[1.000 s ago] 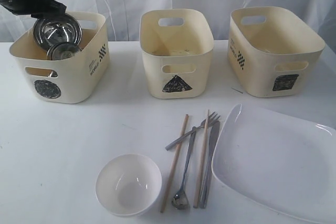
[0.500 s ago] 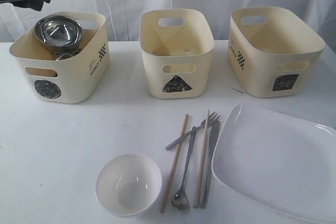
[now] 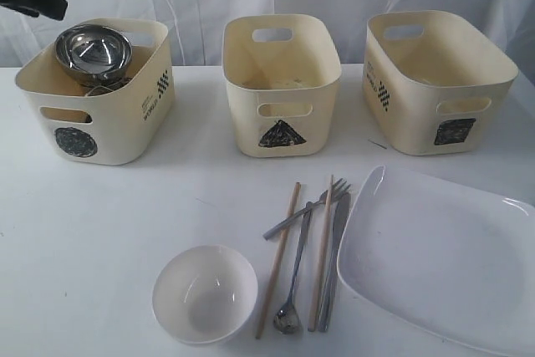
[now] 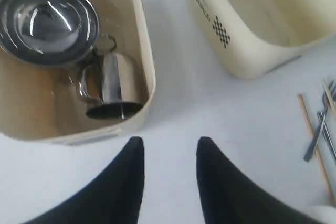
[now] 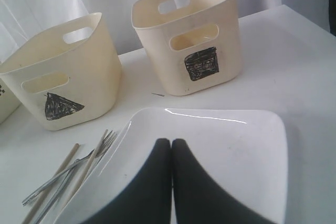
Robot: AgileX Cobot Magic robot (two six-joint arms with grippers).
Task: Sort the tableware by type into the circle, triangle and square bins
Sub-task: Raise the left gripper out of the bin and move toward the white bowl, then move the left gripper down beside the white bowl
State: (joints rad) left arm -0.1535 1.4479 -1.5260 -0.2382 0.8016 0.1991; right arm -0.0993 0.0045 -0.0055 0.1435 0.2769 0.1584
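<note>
**Tableware: steel pieces in circle bin (image 3: 117,127), rest on table (image 3: 100,223)**

Steel bowl (image 3: 94,49) and steel mug (image 4: 113,85) are inside the circle bin, with the mug just beside the bowl. Triangle bin (image 3: 242,123) is in the middle, square bin (image 3: 410,114) on the right. On the table out front, white bowl (image 3: 205,294) stands upright, left of the cutlery. Chopsticks (image 3: 278,257), spoon (image 3: 292,290), fork (image 3: 309,206) and knife (image 3: 334,257) lie bunched together, with the fork slanting across the others. White square plate (image 3: 435,265) lies just right of the knife. Left fingers (image 4: 123,182) are parted with nothing between them, raised near the circle bin. Right fingers (image 5: 152,182) are pressed together, empty, over the plate.
</note>
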